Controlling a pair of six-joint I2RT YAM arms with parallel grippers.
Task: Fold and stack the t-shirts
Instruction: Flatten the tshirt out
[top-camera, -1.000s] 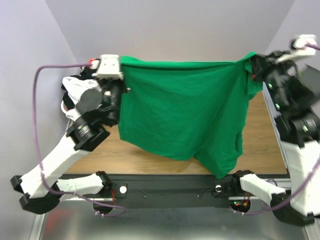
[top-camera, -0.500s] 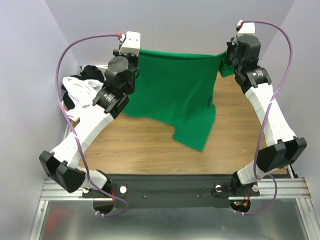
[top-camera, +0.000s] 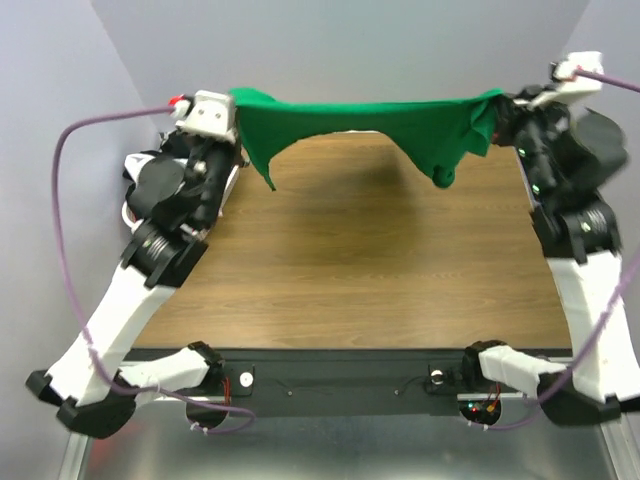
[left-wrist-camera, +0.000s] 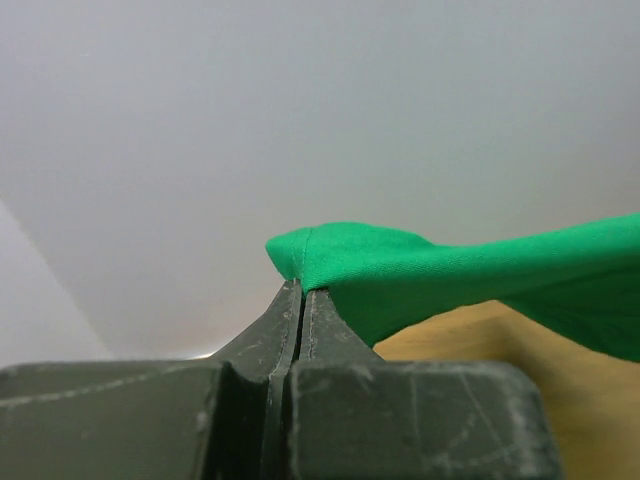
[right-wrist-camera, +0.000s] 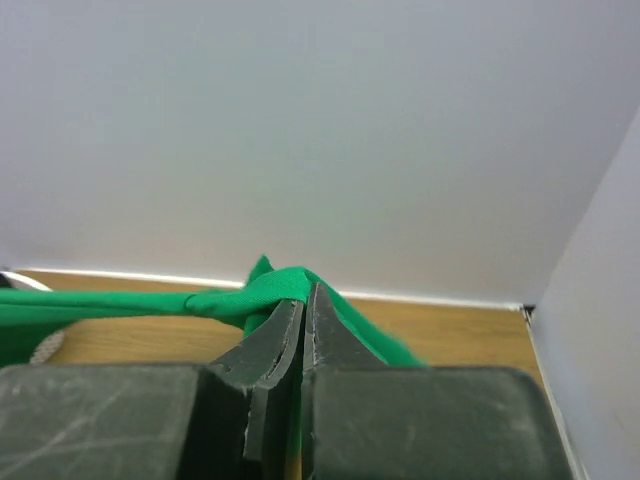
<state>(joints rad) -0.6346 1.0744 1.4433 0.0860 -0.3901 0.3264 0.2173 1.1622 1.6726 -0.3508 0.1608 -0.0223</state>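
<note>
Legible text, labels, brands, numbers and signs: none in any of the three views. The green t-shirt (top-camera: 300, 125) shows plain cloth with no readable print. On the left arm (top-camera: 120, 315) and right arm (top-camera: 590, 300), any lettering is too small to tell.

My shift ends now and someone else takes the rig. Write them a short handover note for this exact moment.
Left gripper: shut on one end of the green t-shirt.
Right gripper: shut on the other end.
Shirt: stretched between them, high over the table.
Other shirts: white and black heap at the table's left edge, mostly hidden by the left arm.
Done: nothing folded or stacked in view.
Left: lay the green one flat, fold it, then the rest.
</note>
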